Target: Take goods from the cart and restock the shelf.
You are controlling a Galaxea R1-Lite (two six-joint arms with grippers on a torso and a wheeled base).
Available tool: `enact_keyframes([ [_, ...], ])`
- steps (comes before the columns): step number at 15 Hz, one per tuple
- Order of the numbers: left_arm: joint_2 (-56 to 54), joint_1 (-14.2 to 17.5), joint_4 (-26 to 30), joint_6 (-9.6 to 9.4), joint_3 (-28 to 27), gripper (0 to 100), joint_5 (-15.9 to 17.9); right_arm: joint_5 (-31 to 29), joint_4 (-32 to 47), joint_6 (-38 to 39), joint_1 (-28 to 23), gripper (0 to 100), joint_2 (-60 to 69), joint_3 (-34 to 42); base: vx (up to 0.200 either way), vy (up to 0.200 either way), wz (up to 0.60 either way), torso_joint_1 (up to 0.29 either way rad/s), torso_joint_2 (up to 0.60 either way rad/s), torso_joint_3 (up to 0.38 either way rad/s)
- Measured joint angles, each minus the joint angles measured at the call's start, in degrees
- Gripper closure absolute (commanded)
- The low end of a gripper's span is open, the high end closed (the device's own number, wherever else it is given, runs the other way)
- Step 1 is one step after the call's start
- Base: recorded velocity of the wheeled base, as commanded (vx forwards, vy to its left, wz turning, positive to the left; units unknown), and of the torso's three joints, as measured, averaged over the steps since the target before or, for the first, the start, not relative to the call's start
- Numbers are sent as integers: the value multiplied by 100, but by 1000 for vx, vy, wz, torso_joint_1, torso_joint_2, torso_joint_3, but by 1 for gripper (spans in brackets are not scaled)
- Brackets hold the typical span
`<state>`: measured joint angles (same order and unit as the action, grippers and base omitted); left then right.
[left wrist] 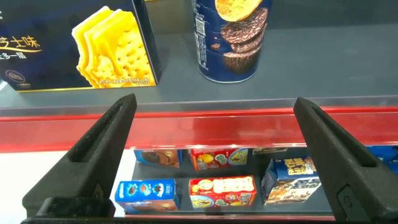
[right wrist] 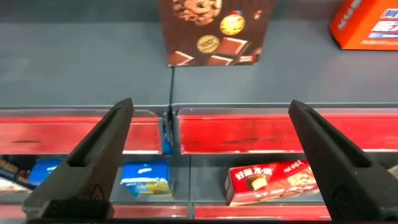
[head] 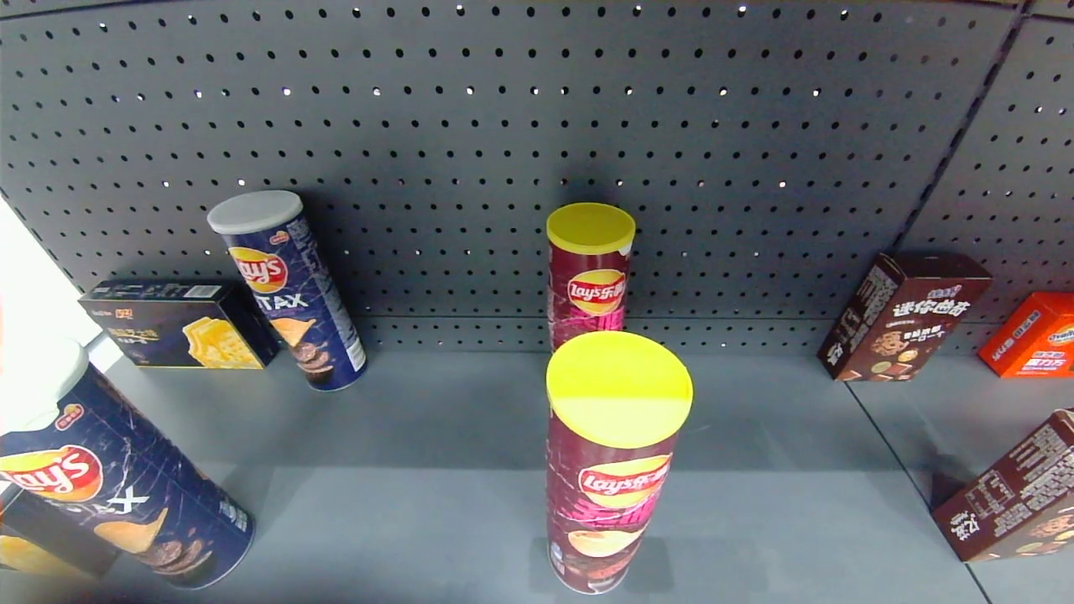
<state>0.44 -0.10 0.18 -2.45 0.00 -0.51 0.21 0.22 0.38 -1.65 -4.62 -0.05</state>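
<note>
Stock: front maroon can (head: 612, 470) and rear maroon can (head: 589, 277), yellow-lidded, upright mid-shelf (head: 419, 436), 1 behind the other. Probably light, stiff tubes, smooth and tippy; take mid-body. Left hand (left wrist: 214, 102) and right hand (right wrist: 210, 104): spread wide, empty.

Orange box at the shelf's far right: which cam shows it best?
Head view: the orange box shows most of its printed face, cut at the picture's edge. Right wrist view catches its lower part, cropped. Left wrist view faces a cracker box and a blue can instead.
</note>
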Motion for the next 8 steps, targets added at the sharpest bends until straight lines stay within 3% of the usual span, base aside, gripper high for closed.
enact_keyframes([
  [8,0,0,0,-34,0,0,16,-2,-1,-13,174,0,366,5,0,0,0,0,0,0],
])
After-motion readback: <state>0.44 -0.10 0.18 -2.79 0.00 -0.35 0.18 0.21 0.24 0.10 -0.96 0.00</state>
